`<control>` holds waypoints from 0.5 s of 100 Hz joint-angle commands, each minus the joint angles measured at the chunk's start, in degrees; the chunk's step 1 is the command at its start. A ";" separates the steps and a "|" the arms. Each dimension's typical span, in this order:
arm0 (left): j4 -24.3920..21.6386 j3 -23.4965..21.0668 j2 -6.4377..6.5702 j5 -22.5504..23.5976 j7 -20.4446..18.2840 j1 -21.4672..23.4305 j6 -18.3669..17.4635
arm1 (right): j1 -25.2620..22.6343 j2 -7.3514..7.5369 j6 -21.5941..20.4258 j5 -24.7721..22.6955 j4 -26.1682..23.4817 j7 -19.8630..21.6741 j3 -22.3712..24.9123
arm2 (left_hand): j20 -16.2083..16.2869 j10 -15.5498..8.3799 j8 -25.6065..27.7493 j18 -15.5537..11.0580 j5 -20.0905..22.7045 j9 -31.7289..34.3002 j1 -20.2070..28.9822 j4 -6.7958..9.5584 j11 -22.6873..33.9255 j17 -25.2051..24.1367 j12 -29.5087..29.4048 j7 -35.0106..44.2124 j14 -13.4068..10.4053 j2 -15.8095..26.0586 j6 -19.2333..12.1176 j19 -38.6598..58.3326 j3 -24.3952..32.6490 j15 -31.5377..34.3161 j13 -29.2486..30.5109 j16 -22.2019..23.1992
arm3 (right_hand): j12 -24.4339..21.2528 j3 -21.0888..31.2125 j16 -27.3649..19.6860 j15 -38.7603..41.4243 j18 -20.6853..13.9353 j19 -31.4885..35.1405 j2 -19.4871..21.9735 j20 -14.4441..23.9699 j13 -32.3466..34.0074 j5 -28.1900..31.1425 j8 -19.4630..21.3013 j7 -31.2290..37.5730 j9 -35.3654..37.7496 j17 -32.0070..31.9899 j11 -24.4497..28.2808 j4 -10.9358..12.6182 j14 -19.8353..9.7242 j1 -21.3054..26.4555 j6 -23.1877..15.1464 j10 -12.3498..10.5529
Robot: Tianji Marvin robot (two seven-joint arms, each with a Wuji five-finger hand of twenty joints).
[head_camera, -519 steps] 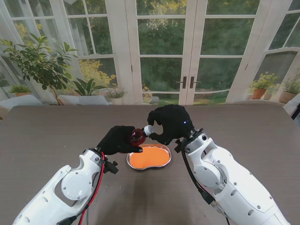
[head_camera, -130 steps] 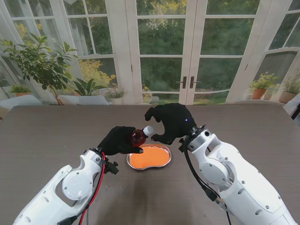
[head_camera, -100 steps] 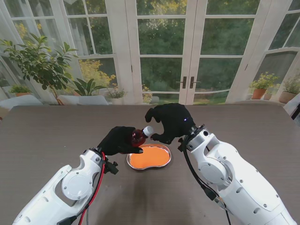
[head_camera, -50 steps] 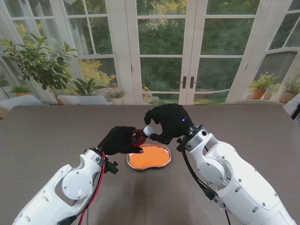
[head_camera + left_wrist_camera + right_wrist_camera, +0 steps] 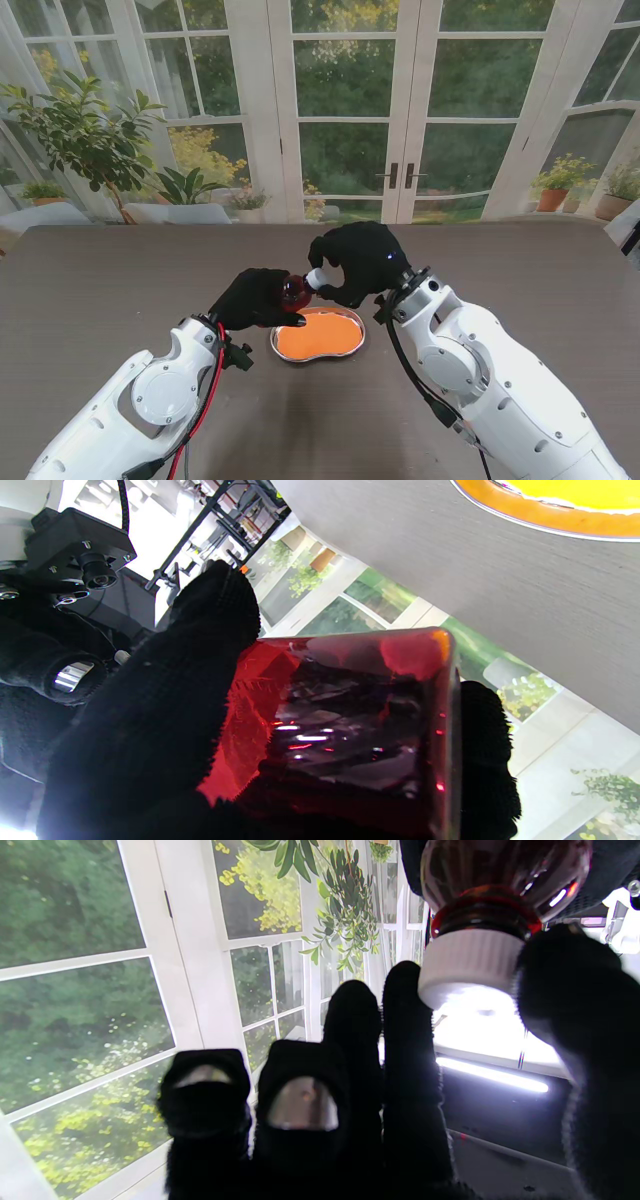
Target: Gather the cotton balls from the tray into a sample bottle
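We saw L hand [image 5: 258,297] gripping red bottle [image 5: 294,292], frame centre; R hand [image 5: 360,260] pinched its white cap [image 5: 317,278]; orange tray [image 5: 320,334] lower centre.

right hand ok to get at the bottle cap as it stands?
Probably yes. The left hand holds the bottle tilted, with its cap toward the right hand, whose thumb and a finger already flank the cap, nothing between.

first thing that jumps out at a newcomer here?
Two black-gloved hands meeting over the table centre: the left hand grips a dark red translucent sample bottle, tilted toward the right hand, whose fingers pinch its white ribbed screw cap. Just nearer to me sits a kidney-shaped metal tray with a bright orange inside; no cotton balls show in it.
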 commanded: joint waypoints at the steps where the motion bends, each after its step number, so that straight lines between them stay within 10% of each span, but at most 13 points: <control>1: -0.17 0.03 -0.15 -0.17 -1.16 0.00 0.05 | -0.20 -0.21 -0.19 -0.22 -0.21 0.68 -0.08 | 0.29 -2.01 0.60 -0.49 8.41 2.48 11.24 0.37 0.88 -1.59 0.03 6.63 1.40 15.70 -9.57 0.71 17.63 1.01 0.60 0.17 | -0.05 3.58 0.89 2.46 -0.34 1.69 -3.52 -0.38 0.83 -0.52 1.38 0.92 0.78 0.95 0.18 -0.78 -1.62 0.49 0.56 -1.40; 37: -0.19 0.08 -0.17 -0.23 -1.11 0.03 0.12 | -0.15 -0.43 -0.76 0.01 0.20 -0.53 -0.24 | 0.30 -1.90 0.57 -0.43 8.42 2.45 11.24 0.34 0.87 -1.61 -0.02 6.58 1.50 15.73 -9.55 0.69 17.69 1.05 0.66 0.18 | 0.18 4.52 1.10 2.75 -0.41 1.74 -5.09 -0.55 0.87 0.82 3.09 4.66 1.97 1.33 0.50 -0.97 -1.79 1.71 0.12 -1.70; 50: -0.20 0.12 -0.19 -0.25 -1.05 0.02 0.11 | -0.03 -0.48 -0.82 0.07 0.40 -0.80 -0.40 | 0.31 -1.74 0.55 -0.44 8.41 2.37 11.26 0.34 0.82 -1.61 -0.05 6.56 1.52 15.77 -9.48 0.70 17.72 1.02 0.60 0.17 | 0.22 3.82 1.48 3.33 -0.26 1.91 -5.31 -0.78 0.84 1.43 -3.14 7.74 3.25 1.71 0.40 -7.93 -1.70 3.56 -0.82 -1.90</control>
